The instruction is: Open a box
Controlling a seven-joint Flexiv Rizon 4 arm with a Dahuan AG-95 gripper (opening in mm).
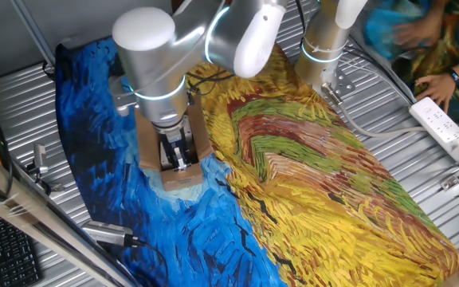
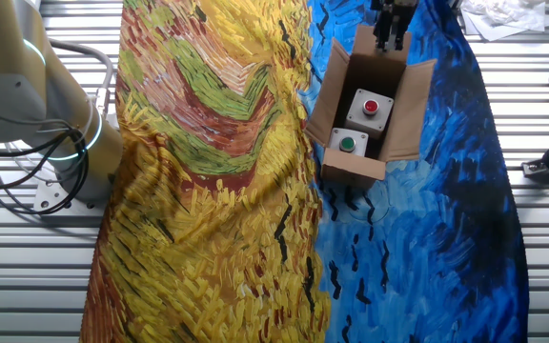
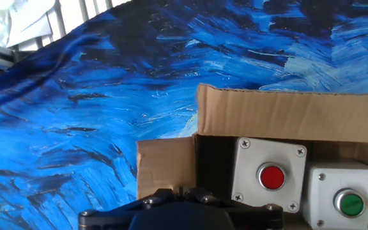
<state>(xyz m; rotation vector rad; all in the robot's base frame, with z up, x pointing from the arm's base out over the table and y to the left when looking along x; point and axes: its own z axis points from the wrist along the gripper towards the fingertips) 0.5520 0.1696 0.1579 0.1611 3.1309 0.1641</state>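
Seemingly matte, oblong cardboard box (image 2: 362, 167), flaps splayed.

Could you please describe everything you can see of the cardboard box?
The small brown cardboard box lies on the blue part of the painted cloth, its flaps spread open. Inside sit two grey push-button units, one red-buttoned, one green-buttoned. The black gripper hovers at its far end; whether it touches is unclear.
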